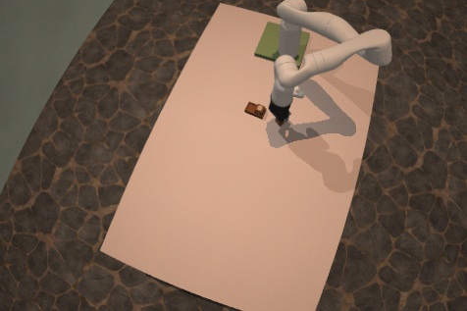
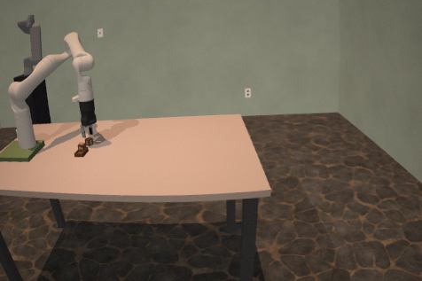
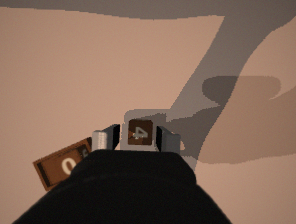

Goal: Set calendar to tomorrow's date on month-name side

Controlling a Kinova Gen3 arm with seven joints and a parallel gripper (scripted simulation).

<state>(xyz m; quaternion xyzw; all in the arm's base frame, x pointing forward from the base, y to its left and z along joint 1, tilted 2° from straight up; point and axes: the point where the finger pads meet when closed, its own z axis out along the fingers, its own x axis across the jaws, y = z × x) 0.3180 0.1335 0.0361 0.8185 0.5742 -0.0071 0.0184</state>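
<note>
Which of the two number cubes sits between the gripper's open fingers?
The cube showing 4, out on the table between the open gripper; the cube showing 0 remains in the tray.

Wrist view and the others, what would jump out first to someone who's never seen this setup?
First, the white arm folded over the pink table, its open gripper pointing down with a brown cube showing a 4 between the fingers, not gripped. Just beside it lies the brown tray holding a cube with a 0. The arm stands on a green base plate near the table's far end.
</note>
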